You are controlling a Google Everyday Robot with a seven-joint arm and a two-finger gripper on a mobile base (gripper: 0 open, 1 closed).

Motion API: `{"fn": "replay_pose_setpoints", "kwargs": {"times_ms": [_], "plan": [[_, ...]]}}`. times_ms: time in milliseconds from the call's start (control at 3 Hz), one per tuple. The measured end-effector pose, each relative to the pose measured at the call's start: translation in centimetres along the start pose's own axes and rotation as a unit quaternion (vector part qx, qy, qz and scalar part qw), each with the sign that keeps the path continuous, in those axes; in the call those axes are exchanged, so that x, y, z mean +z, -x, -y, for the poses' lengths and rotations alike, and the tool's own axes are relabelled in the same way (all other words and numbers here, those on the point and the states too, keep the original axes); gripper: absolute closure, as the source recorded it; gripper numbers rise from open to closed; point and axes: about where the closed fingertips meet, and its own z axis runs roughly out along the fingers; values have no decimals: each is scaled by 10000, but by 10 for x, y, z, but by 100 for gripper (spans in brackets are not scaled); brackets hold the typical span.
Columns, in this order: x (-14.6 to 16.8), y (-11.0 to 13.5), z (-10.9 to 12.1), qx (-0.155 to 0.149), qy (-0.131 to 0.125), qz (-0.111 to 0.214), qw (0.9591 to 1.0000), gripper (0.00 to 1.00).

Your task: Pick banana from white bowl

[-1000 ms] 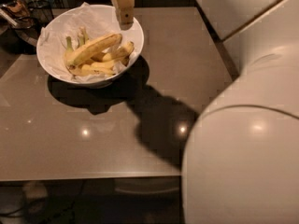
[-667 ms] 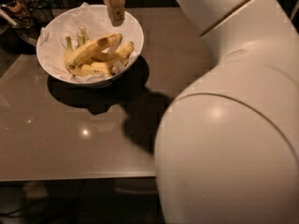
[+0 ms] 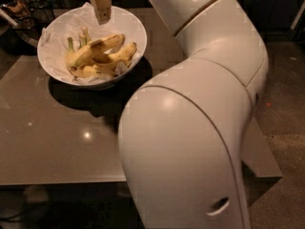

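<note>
The white bowl [image 3: 136, 26], lined with crumpled white paper, stands on the table at the upper left. Several yellow bananas lie in it. The banana [image 3: 95, 50] is the longest and thickest and lies diagonally on top of the others, with its pale greenish stem to the left. Smaller bananas [image 3: 121, 55] lie beside and under it. My gripper [image 3: 102, 16] hangs tan-coloured from the top edge, above the back of the bowl and a little above the banana, not touching it. Nothing shows in it.
My large white arm [image 3: 200, 128] fills the right and middle and hides much of the grey-brown table [image 3: 57, 142]. The table's front edge runs along the lower left. Dark clutter [image 3: 19, 8] stands beyond the bowl at the top left. Bare floor [image 3: 286, 128] lies at the right.
My gripper has moved left over the bowl, from its right rim towards its middle. My arm has swung further into view. The bananas have not moved.
</note>
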Motion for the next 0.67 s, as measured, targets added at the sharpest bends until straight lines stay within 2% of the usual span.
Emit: {"fn": "replay_pose_setpoints", "kwargs": {"times_ms": [667], "plan": [[33, 9, 6, -211, 227, 90, 9995, 30]]}}
